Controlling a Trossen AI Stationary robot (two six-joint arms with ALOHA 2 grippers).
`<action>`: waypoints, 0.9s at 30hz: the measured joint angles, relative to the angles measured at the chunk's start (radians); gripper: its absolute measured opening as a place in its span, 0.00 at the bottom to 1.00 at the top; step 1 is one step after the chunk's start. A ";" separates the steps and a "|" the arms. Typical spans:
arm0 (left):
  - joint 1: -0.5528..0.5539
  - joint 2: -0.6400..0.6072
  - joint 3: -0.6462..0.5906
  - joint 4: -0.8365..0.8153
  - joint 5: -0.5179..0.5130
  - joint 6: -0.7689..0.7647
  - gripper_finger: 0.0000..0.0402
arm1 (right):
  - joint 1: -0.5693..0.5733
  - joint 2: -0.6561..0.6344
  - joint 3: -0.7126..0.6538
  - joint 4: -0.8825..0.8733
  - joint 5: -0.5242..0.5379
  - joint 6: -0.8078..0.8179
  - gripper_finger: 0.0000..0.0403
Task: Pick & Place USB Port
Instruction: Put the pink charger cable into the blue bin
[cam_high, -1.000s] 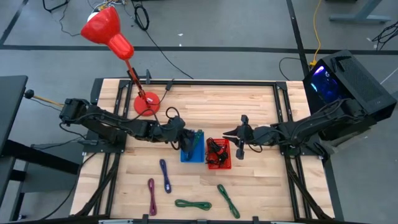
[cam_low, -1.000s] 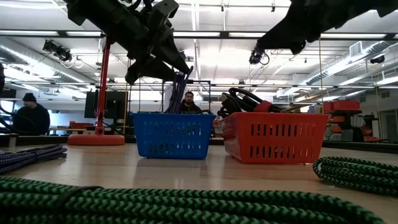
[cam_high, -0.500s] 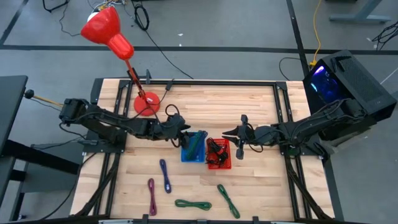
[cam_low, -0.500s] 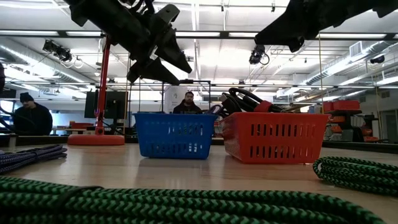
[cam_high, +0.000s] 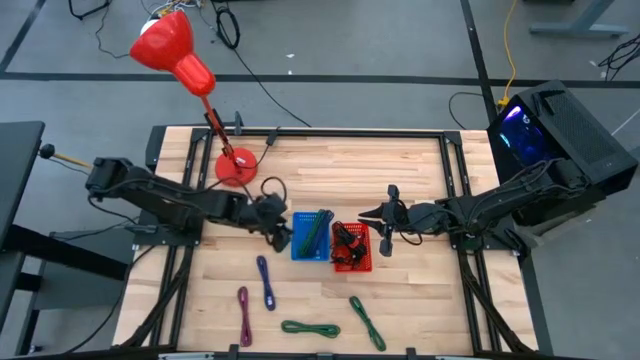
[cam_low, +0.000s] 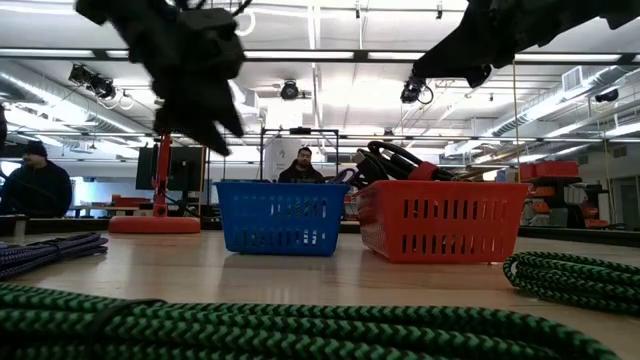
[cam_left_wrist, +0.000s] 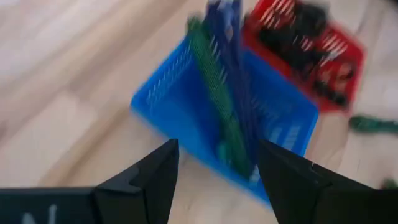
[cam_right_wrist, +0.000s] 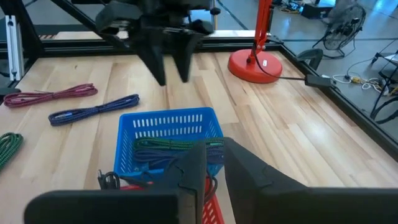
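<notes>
A blue basket (cam_high: 311, 236) stands mid-table with a green cord bundle (cam_left_wrist: 214, 93) and a blue one (cam_left_wrist: 235, 68) lying in it. I cannot make out a USB port on them. A red basket (cam_high: 351, 247) with dark cords stands against its right side. My left gripper (cam_high: 283, 237) hangs open just left of the blue basket, tipped down, with nothing between its fingers (cam_left_wrist: 155, 174). My right gripper (cam_high: 385, 232) waits right of the red basket, above the table. A narrow gap shows between its fingers (cam_right_wrist: 193, 174) and nothing is in it.
Loose cord bundles lie on the near half of the table: blue (cam_high: 266, 281), maroon (cam_high: 244, 315), and two green (cam_high: 310, 327) (cam_high: 367, 322). A red lamp has its base (cam_high: 235, 165) at the far left. A computer case (cam_high: 560, 125) stands off the table's right edge.
My left gripper stood over the blue basket with a blue cord bundle hanging from it into the basket. It has opened and let go, and the bundle now lies in the basket. The gripper has then drawn back toward the table's left edge and tipped further down.
</notes>
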 joint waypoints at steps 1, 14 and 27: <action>-0.018 -0.009 0.000 -0.038 -0.006 -0.032 0.54 | 0.000 0.000 0.000 0.001 0.000 0.000 0.15; -0.391 -0.087 0.000 -0.231 -0.201 -0.594 0.54 | 0.000 0.000 0.000 0.006 -0.002 -0.024 0.15; -0.757 0.035 0.000 -0.328 -0.309 -1.363 0.54 | 0.000 0.000 0.000 -0.030 -0.139 -0.050 0.15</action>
